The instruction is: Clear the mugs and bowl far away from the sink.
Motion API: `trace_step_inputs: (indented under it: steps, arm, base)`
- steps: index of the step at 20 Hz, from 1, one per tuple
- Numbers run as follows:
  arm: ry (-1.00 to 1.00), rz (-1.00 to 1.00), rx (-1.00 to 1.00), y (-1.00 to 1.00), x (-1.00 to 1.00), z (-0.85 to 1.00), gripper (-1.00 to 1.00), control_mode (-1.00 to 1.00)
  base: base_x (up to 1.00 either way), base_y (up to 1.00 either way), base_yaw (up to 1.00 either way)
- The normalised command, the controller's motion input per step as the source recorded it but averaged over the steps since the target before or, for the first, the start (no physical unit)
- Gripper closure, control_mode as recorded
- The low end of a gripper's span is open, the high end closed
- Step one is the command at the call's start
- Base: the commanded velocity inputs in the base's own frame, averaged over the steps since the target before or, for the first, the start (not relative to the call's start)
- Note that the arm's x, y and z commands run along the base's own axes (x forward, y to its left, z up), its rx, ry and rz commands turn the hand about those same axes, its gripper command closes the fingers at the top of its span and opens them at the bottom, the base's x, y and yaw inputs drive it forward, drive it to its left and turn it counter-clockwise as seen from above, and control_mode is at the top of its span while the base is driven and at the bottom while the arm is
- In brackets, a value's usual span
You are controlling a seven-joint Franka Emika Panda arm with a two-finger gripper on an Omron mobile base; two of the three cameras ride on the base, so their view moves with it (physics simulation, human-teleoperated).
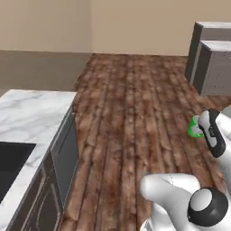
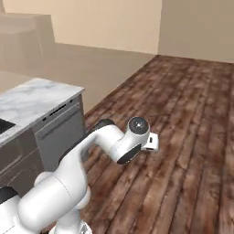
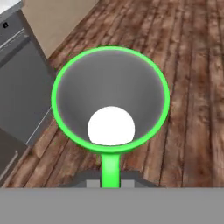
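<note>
My gripper (image 3: 110, 180) is shut on the handle of a bright green mug (image 3: 110, 94), which I look straight down into: grey inside with a white bottom. The mug hangs over the wooden floor (image 3: 188, 65), well off the counter. From the left base view the green mug (image 1: 194, 127) peeks out from behind my hand (image 1: 212, 135) at the right. The black sink (image 1: 10, 162) lies recessed in the marble counter (image 1: 34, 106) at the far left. A sliver of the sink (image 2: 3, 124) also shows in the right base view. The bowl is out of view.
Dark grey cabinet fronts (image 1: 65, 155) run under the counter, and one (image 3: 17, 92) stands close to the mug's left. Two grey block units (image 1: 212, 63) stand at the back right. Open wooden floor (image 1: 135, 113) stretches between them.
</note>
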Motion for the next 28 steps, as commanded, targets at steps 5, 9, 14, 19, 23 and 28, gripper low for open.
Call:
trace_step_inputs:
  steps: [5,9,14,19,23,28]
  arm:
    - [0.0,0.0,0.0,0.0,0.0,0.0,1.0,1.0]
    - [0.0,0.0,0.0,0.0,0.0,0.0,1.0,1.0]
    - [0.0,0.0,0.0,0.0,0.0,0.0,1.0,1.0]
    - [0.0,0.0,0.0,0.0,0.0,0.0,1.0,1.0]
    - [0.0,0.0,0.0,0.0,0.0,0.0,1.0,1.0]
    - [0.0,0.0,0.0,0.0,0.0,0.0,1.0,1.0]
  base:
    - [0.0,0.0,-1.0]
    - [0.03,0.08,-1.0]
    - [0.45,0.81,-0.75]
    - [0.55,0.64,-0.29]
    - [0.56,0.1,-0.06]
    - [0.73,-0.09,-0.03]
